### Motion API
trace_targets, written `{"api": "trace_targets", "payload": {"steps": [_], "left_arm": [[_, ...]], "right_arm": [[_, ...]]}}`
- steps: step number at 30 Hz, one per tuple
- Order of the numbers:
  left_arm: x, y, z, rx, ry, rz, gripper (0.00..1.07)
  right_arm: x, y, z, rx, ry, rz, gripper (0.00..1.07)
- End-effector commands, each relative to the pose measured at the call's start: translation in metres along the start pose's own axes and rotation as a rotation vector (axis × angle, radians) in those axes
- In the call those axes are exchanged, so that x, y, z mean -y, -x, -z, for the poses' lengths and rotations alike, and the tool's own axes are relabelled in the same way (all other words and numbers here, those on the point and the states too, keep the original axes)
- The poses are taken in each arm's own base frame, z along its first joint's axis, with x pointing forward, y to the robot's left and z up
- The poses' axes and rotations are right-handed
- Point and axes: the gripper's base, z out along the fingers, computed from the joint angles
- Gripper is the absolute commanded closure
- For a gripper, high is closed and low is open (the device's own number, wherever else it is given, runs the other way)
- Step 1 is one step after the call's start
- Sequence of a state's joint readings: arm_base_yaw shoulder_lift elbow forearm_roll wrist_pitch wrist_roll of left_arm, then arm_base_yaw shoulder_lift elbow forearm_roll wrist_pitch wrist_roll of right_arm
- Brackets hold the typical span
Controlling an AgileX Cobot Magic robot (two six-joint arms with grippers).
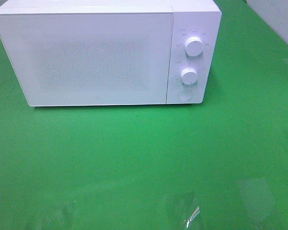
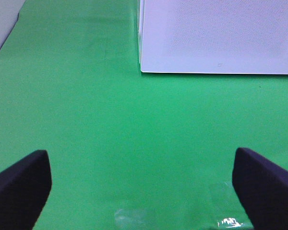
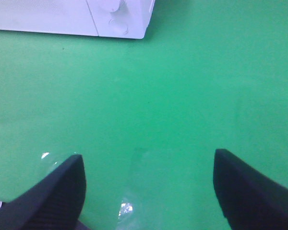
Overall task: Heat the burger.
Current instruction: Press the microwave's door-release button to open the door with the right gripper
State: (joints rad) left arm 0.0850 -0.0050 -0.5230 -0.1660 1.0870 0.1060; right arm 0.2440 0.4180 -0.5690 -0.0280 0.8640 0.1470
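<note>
The burger is out of view in all three views. A white microwave (image 1: 101, 52) stands at the back of the green table with its door shut; it has two knobs and a round button on the right panel. It also shows in the left wrist view (image 2: 216, 36) and the right wrist view (image 3: 72, 17). My left gripper (image 2: 141, 191) is open and empty over the green cloth, short of the microwave's left front corner. My right gripper (image 3: 149, 191) is open and empty over the cloth, short of the control panel. Neither gripper shows in the exterior high view.
The green cloth (image 1: 144, 163) covers the table. Shiny clear tape patches (image 1: 192, 215) lie on the cloth near the front edge. A pale wall or panel (image 1: 278, 19) stands at the back right.
</note>
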Motion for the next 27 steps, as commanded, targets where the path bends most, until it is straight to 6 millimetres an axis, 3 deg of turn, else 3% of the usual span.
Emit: {"api": "trace_targets", "payload": {"steps": [1,9,20,27], "left_arm": [[0.000,0.000,0.000,0.017,-0.004,0.002,0.13],[0.000,0.000,0.000,0.017,-0.004,0.002,0.13],[0.000,0.000,0.000,0.017,-0.004,0.002,0.13],[0.001,0.000,0.000,0.017,-0.005,0.002,0.13]], "right_arm": [[0.004,-0.006,0.011,0.042,-0.032,-0.014,0.36],[0.007,-0.027,0.044,0.230,-0.081,-0.033,0.36],[0.008,-0.055,0.054,0.301,-0.086,-0.035,0.36],[0.008,-0.057,0.051,0.289,-0.087,-0.034,0.36]]}}
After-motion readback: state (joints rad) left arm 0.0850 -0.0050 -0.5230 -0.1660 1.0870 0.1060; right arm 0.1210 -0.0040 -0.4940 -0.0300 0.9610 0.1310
